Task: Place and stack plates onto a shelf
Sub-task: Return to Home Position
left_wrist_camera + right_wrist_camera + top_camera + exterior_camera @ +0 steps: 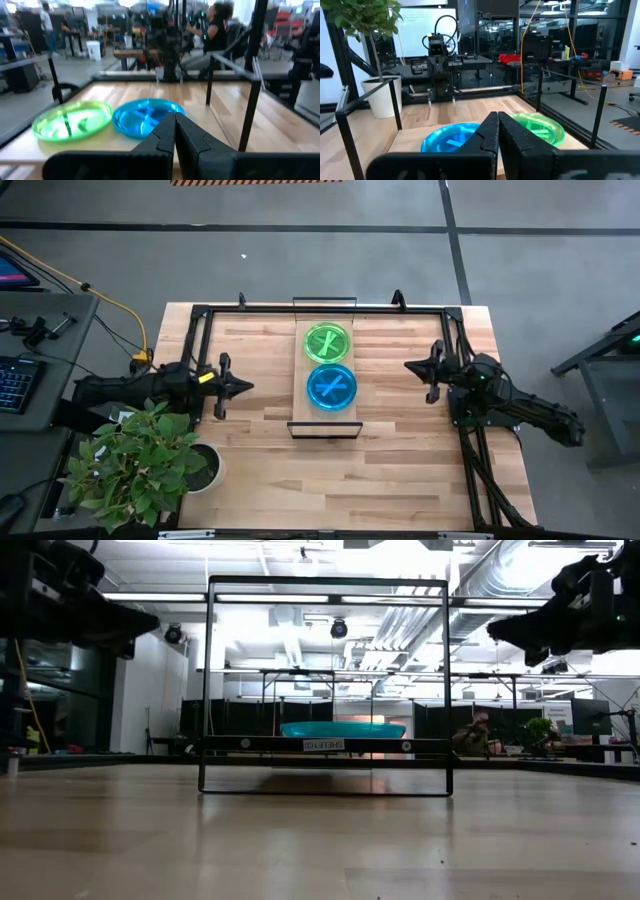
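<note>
Midway between the jaws, plates lie side by side on the shelf; left gripper and right gripper, both pinched closed and empty, should back away level, clear of its bars

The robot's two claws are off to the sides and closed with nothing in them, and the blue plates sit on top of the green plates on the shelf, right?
Not quite. The blue plates lie beside the green plates on the shelf, not on top of them, as the high view shows. The left gripper and right gripper are indeed off to the sides, shut and empty.
</note>
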